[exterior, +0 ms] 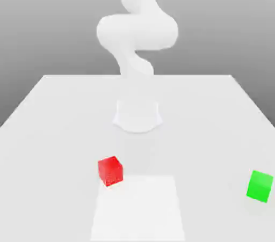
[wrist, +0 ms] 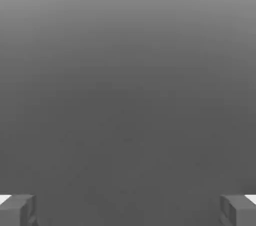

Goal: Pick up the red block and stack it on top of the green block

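The gripper (wrist: 128,210) is spread wide with nothing between its fingers, and the red block (exterior: 110,170) sits on the white table (exterior: 215,117), well apart from the green block (exterior: 260,185) at the exterior view's right. I think the danger is a bad grasp: the red block stands turned, one corner toward the camera, so fingers not aligned with its faces could push it away. As a cube, it has no long axis.

Smooth, rounded white arm (exterior: 137,31); 2 grey blocky fingers (wrist: 17,210), white at their outer sides.
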### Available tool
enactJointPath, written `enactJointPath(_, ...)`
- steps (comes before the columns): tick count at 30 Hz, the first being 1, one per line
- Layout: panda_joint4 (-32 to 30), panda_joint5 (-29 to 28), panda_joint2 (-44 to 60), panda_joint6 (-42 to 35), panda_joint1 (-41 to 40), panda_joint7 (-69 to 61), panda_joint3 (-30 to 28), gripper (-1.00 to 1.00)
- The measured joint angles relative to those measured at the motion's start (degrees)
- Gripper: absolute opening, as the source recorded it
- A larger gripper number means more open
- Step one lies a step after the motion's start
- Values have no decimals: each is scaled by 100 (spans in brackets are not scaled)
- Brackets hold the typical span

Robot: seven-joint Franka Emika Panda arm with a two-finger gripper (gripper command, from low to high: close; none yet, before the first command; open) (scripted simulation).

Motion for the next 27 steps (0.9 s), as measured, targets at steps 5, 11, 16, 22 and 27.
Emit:
enactJointPath(5, -929, -206, 781, 670, 77, -847, -432, 0)
enactJointPath(11, -2076, -460, 1731, 1476, 150, -1902, -958, 0)
enactJointPath(16, -3113, -662, 2790, 2328, 174, -2951, -1414, 0)
enactJointPath(22, -3291, 799, 4637, 3788, 49, -4479, -979, 0)
enactJointPath(27, -3220, 1319, 5190, 4255, -590, -4850, -224, -100)
